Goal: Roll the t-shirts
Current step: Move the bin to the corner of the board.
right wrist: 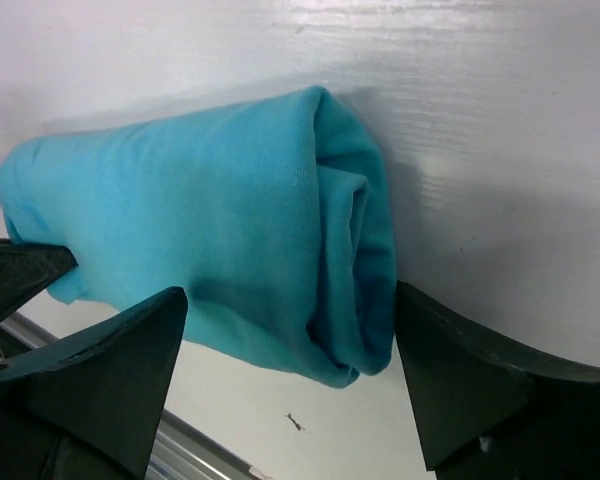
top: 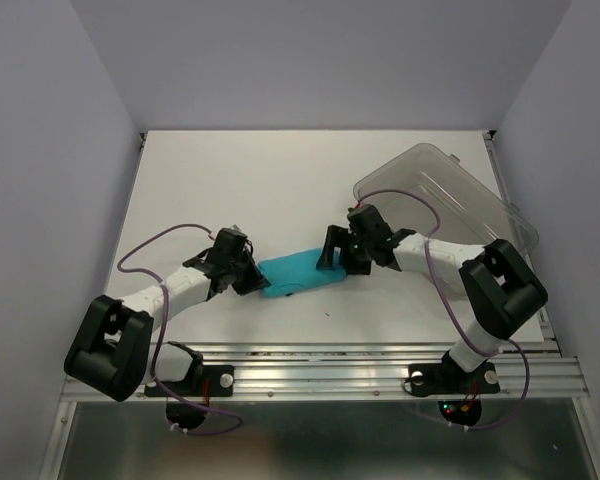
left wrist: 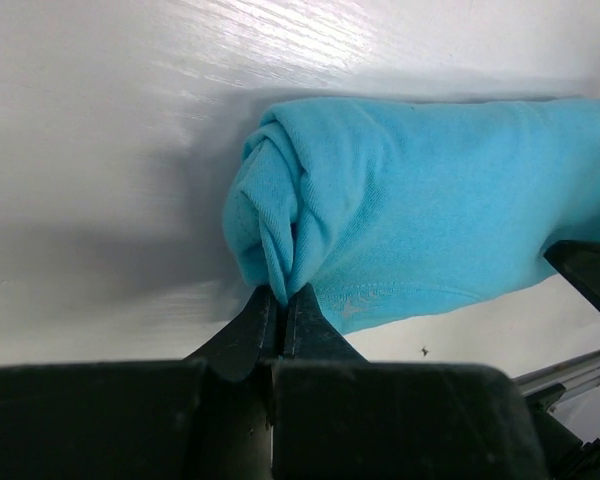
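The teal t-shirt lies on the white table as a short, thick roll between my two grippers. My left gripper sits at the roll's left end. In the left wrist view the shirt shows its spiral end, and the left gripper is shut with a fold of that end pinched between its tips. My right gripper is at the other end. In the right wrist view it stands open, its fingers either side of the shirt's folded right end.
A clear grey-tinted plastic bin lies at the back right of the table, close behind the right arm. A metal rail runs along the near table edge, just in front of the roll. Grey walls close in both sides.
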